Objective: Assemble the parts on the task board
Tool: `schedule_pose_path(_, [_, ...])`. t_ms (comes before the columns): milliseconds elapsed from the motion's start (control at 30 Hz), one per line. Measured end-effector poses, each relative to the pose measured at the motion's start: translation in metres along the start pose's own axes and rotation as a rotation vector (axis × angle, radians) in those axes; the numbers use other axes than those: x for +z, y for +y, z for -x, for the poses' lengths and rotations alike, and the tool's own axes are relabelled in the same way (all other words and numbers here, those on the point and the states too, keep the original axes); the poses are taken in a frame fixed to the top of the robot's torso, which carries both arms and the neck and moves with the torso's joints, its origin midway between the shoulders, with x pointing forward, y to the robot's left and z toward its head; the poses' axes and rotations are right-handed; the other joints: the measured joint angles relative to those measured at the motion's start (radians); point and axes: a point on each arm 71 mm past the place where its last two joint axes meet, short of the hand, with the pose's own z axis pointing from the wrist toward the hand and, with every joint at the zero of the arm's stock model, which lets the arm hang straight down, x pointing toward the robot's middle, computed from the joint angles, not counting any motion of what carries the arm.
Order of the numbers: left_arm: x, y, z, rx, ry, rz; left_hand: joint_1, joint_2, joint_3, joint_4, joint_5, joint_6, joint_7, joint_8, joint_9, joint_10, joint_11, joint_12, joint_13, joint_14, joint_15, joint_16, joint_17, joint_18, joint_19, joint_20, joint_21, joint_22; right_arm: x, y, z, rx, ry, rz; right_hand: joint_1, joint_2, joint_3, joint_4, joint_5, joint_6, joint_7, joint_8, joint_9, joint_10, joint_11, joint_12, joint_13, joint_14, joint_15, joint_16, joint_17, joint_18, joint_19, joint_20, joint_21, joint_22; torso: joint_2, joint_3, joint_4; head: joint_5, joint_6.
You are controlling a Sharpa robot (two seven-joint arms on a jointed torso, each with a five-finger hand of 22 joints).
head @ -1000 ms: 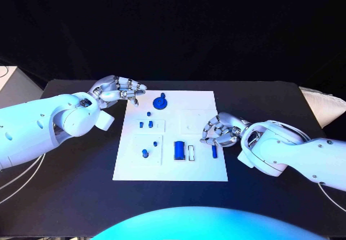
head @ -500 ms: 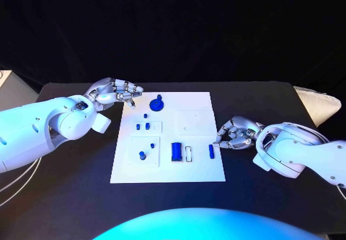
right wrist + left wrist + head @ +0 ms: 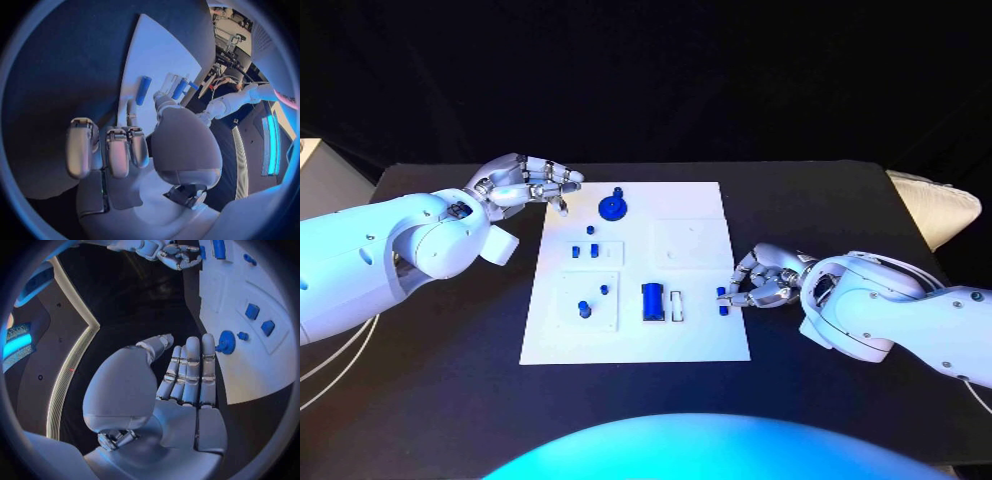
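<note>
Fingers of the left hand (image 3: 528, 183) are curled, holding nothing, beside the board's (image 3: 692, 340) far left corner. Blue parts lie mid-board. At its right edge the right hand (image 3: 764, 279) reaches for a blue peg (image 3: 723, 297); best lower gently. No writing is readable.
</note>
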Motion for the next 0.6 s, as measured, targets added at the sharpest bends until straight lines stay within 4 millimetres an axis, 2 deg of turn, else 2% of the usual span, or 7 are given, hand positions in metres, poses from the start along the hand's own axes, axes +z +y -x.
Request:
schedule_pose_path(200, [-0.001, 0.0, 0.001, 0.0, -0.001, 0.0, 0.0, 0.0, 0.0, 0.0, 0.0, 0.0, 0.0, 0.0, 0.0, 0.0, 0.0, 0.0, 0.0, 0.0, 0.0, 0.0, 0.0, 0.0, 0.0, 0.0, 0.0, 0.0, 0.003, 0.002, -0.005, -0.033, 0.001, -0.002, 0.01, 0.01, -0.019, 0.0, 0.0, 0.008, -0.001, 0.001, 0.001, 0.0, 0.0, 0.0, 0.0, 0.0, 0.0, 0.0, 0.0, 0.0, 0.0, 0.0, 0.0, 0.0, 0.0, -0.0007, -0.0011, 0.004, -0.002])
schedule_pose_path(367, [-0.001, 0.0, 0.0, 0.0, 0.0, 0.0, 0.0, 0.0, 0.0, 0.0, 0.0, 0.0, 0.0, 0.0, 0.0, 0.0, 0.0, 0.0, 0.0, 0.0, 0.0, 0.0, 0.0, 0.0, 0.0, 0.0, 0.0, 0.0, 0.005, 0.005, -0.006, -0.059, -0.004, 0.001, 0.033, 0.032, -0.035, -0.003, -0.01, 0.016, -0.005, 0.008, 0.001, 0.0, 0.0, 0.0, 0.0, 0.0, 0.0, 0.0, 0.0, 0.0, 0.0, 0.0, 0.0, 0.0, 0.0, -0.0009, -0.0006, 0.004, -0.005])
schedule_pose_path(533, [-0.002, 0.0, 0.001, 0.001, -0.002, 0.001, 0.0, 0.0, 0.0, 0.0, 0.0, 0.0, 0.0, 0.0, 0.0, 0.0, 0.0, 0.0, -0.001, 0.0, 0.0, 0.0, 0.0, 0.0, 0.0, 0.0, 0.0, 0.0, 0.007, 0.01, -0.008, -0.09, -0.007, 0.012, 0.077, 0.025, -0.052, -0.006, -0.02, 0.02, -0.006, 0.01, 0.001, 0.0, 0.0, 0.0, 0.0, 0.0, 0.0, 0.0, 0.0, 0.0, 0.0, 0.0, 0.0, 0.0, -0.001, -0.0007, -0.0003, 0.004, -0.005])
schedule_pose_path(600, [-0.002, 0.0, 0.001, 0.001, -0.002, 0.001, 0.0, 0.0, 0.0, 0.0, 0.0, 0.0, 0.0, 0.0, 0.0, 0.0, 0.0, 0.0, -0.001, 0.0, 0.0, 0.0, 0.0, 0.0, 0.0, 0.0, 0.0, 0.0, 0.007, 0.012, -0.008, -0.104, -0.011, 0.017, 0.093, 0.029, -0.054, -0.008, -0.021, 0.024, -0.005, 0.01, 0.001, 0.0, 0.0, 0.0, 0.0, 0.0, 0.0, 0.0, 0.0, 0.0, 0.0, 0.0, 0.003, 0.0, -0.001, -0.0006, -0.0002, 0.005, -0.005])
